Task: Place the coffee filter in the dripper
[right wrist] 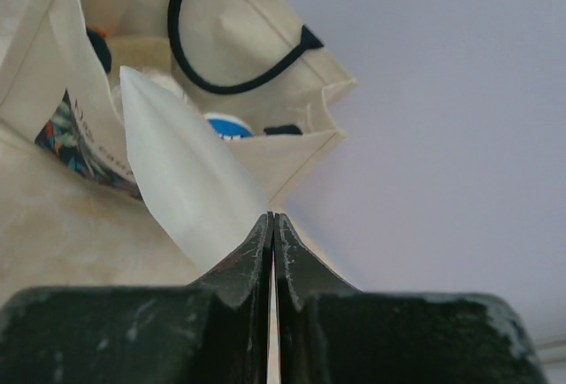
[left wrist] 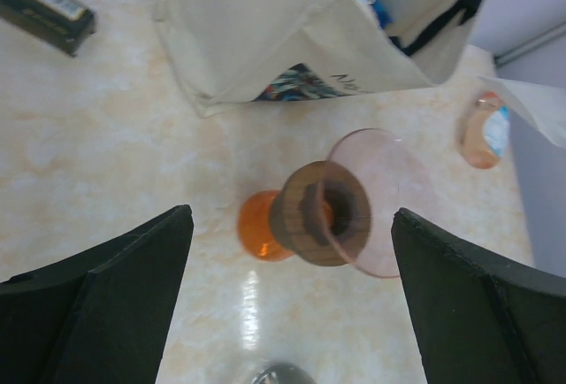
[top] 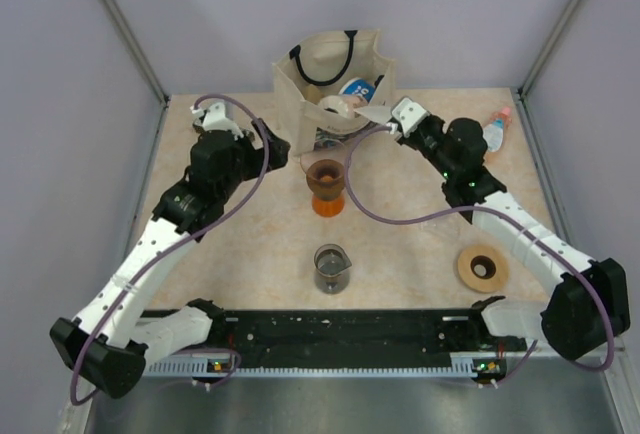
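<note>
The dripper (top: 325,176), a translucent pinkish cone with a wooden collar, stands on an orange base at the table's middle, in front of the tote bag. In the left wrist view the dripper (left wrist: 380,194) lies just ahead of my left gripper (left wrist: 292,216), whose jaws are wide open and empty. My left gripper (top: 274,150) is to the left of the dripper. My right gripper (top: 386,122) is shut on the white coffee filter (top: 366,114) and holds it in the air by the bag, behind and to the right of the dripper. The filter (right wrist: 181,172) sticks out left of the closed tips (right wrist: 272,218).
A cream tote bag (top: 335,79) with black handles stands at the back. A glass beaker (top: 331,267) sits in front of the dripper. A tan flat ring (top: 482,268) lies at the right, a small bottle (top: 496,129) at the back right, a dark box (left wrist: 44,8) at the left.
</note>
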